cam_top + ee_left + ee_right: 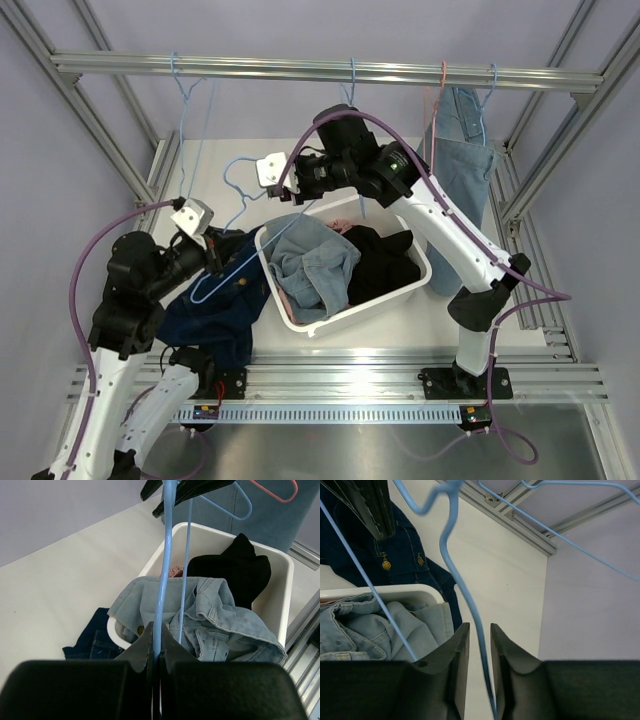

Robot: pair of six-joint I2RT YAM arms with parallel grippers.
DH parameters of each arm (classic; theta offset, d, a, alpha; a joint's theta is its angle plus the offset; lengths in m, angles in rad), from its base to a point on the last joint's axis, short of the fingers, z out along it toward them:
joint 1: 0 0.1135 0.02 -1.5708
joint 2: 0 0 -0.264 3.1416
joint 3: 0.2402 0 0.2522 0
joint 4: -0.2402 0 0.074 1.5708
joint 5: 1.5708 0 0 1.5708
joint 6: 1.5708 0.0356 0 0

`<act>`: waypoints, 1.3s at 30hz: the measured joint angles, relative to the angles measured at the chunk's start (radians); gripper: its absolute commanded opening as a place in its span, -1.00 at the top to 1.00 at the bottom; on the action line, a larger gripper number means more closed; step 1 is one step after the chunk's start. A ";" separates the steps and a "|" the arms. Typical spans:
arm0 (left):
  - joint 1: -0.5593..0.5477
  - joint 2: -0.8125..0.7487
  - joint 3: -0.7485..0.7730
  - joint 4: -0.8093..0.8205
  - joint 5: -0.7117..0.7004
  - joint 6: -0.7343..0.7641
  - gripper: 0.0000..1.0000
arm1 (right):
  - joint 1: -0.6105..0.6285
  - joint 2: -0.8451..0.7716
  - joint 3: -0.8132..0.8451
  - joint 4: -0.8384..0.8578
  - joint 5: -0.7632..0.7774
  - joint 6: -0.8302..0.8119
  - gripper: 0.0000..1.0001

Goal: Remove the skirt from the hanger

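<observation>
Slipping is the risk: left claw (158, 647) pinched shut on the thin blue hanger (164, 580), right claw (479, 627) slightly parted with the wire loose between its jaws, so a tug could twist it free. The pale denim skirt (220, 620) lies heaped in the basket (280, 595) just beyond the left claw; whether it snags the wire is hidden.

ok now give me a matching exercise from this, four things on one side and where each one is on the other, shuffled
Things
1. blue hanger over the basket
2. dark denim garment
3. black garment
4. far-right pale denim

Places
a. inside the white basket
b. hanging from the top rail
c. pinched in the left gripper
d. lying on the table beside the basket

Pairs: 1-c, 2-d, 3-a, 4-b
</observation>
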 measured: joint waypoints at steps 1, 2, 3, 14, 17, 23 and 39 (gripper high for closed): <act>0.000 -0.023 -0.007 -0.002 -0.010 -0.003 1.00 | 0.000 -0.001 -0.005 0.003 0.000 0.016 0.11; 0.000 -0.036 -0.011 -0.002 -0.014 -0.007 1.00 | 0.000 -0.002 -0.009 0.005 0.000 0.033 0.02; 0.000 -0.053 -0.014 -0.003 -0.019 -0.014 1.00 | 0.000 -0.003 -0.013 0.009 0.001 0.047 -0.07; 0.000 -0.141 -0.036 -0.051 -0.140 -0.060 1.00 | -0.026 -0.101 -0.021 0.109 0.008 0.288 -0.99; 0.000 -0.125 -0.035 -0.051 -0.183 -0.075 1.00 | -0.069 -0.153 -0.021 0.135 0.005 0.359 -0.99; 0.000 0.005 0.011 -0.019 -0.276 -0.116 1.00 | -0.190 -0.376 -0.217 0.227 -0.029 0.523 -0.99; 0.000 0.473 0.324 0.167 -0.393 -0.208 1.00 | -0.700 -0.983 -1.249 0.463 -0.321 0.715 -0.99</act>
